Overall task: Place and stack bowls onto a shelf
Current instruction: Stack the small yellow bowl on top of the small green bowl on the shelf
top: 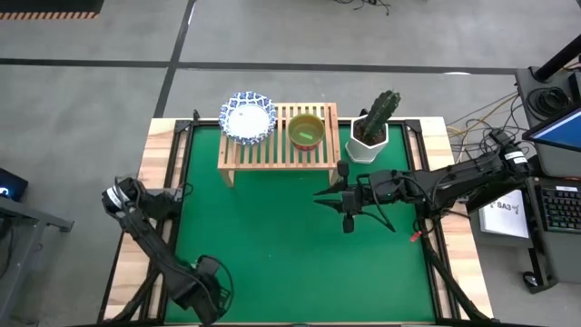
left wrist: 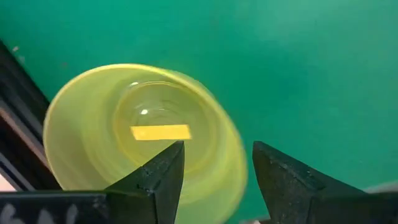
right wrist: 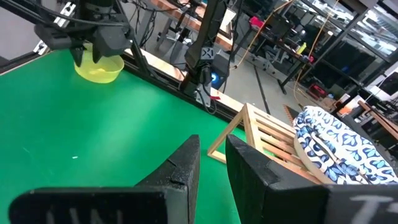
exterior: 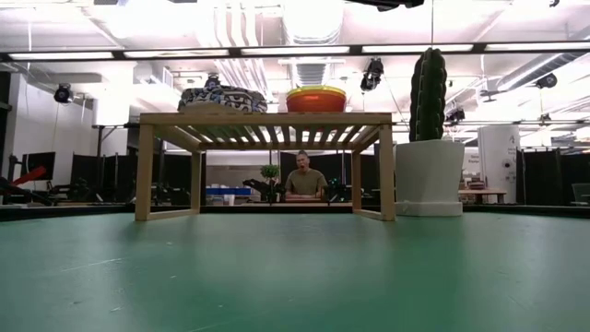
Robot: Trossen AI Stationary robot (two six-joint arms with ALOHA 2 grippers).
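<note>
Left gripper (left wrist: 214,171) at near-left table corner, fingers apart straddling rim of yellow-green bowl (left wrist: 140,134), not yet closed on it. Bowl looks light, thin plastic, slick; best pinched at rim. Right gripper (top: 347,202) mid-table, fingers nearly together, empty. Green mat (top: 272,245) smooth, flat. Beyond: shelf (top: 277,154) holding patterned cloth-lined basket (top: 247,117) and plastic bowl stack (top: 306,132); cactus pot (top: 370,136) beside. Person (exterior: 302,180) seated in room behind.

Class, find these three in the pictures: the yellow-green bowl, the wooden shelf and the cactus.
yellow-green bowl (left wrist: 93,143): left wrist view, inner wall.
wooden shelf (top: 277,150): high view, bare slats between the basket and the bowls.
cactus (exterior: 429,92): low view, middle of the stem.
</note>
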